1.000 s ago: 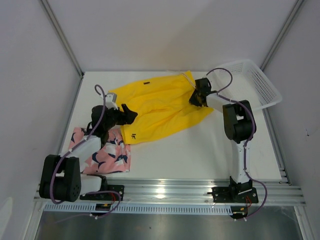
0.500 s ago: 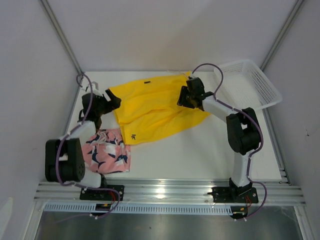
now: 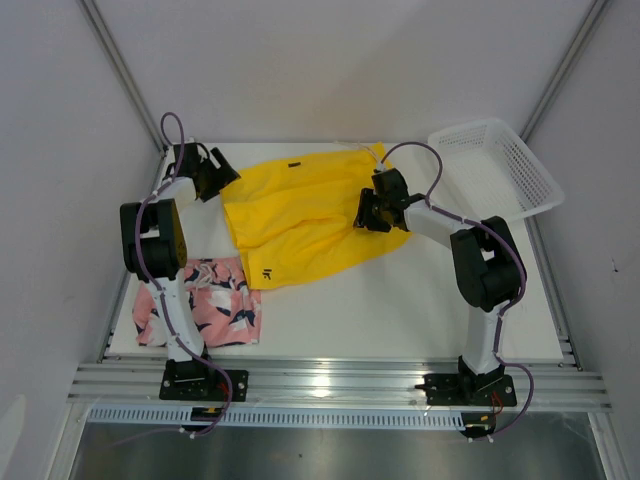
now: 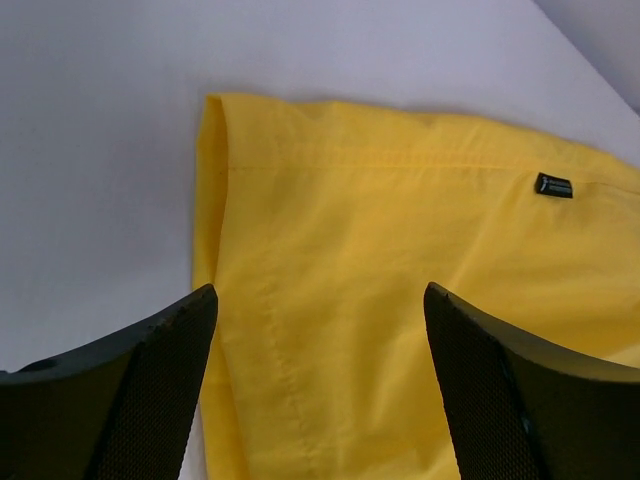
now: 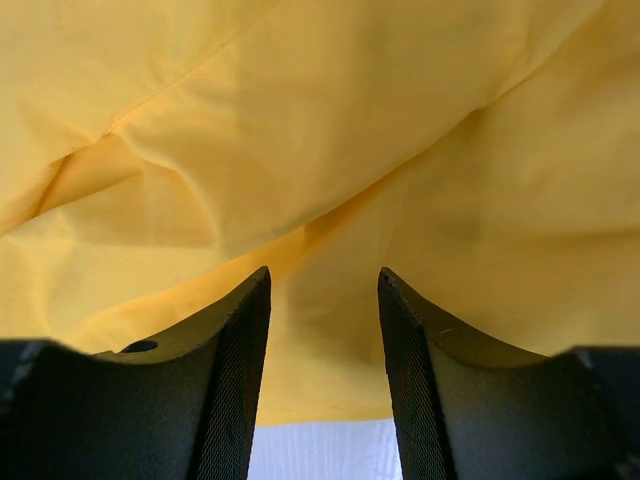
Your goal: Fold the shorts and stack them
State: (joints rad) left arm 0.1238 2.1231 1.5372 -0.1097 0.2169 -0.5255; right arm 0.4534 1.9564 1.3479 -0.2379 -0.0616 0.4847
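Note:
The yellow shorts lie spread flat across the middle of the white table, with a small dark logo near the far hem. The pink leafy-print shorts lie folded at the near left. My left gripper stands wide open at the yellow shorts' far left corner, its fingers straddling that edge without touching it. My right gripper hovers open over the yellow shorts' right side, and rumpled yellow cloth lies just past its fingertips, with nothing between them.
A white mesh basket sits tilted at the far right corner. The enclosure's grey walls and metal posts ring the table. The left arm's upright links stand over the pink shorts' left edge.
My left gripper swung from beside the pink shorts up to the yellow shorts' far left corner. My right gripper opened and slid from the far right edge down over the cloth.

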